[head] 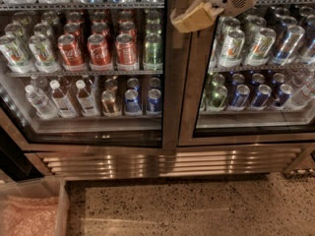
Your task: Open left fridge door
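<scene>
The fridge (167, 162) fills the view, with two glass doors above a louvred steel base grille. The left fridge door (170, 87) is a glass pane in a steel frame and lies flush with the fridge front. Red cola cans (98, 50) and water bottles (61, 98) show through it. My gripper (190, 16), tan with a white wrist, comes in from the top right. It hangs in front of the steel strip where the two doors meet, level with the cola shelf.
The right glass door (251, 58) shows green-and-white and blue cans. A clear plastic bin (29, 213) with pinkish contents stands on the speckled floor (197, 205) at the bottom left, close to the fridge base.
</scene>
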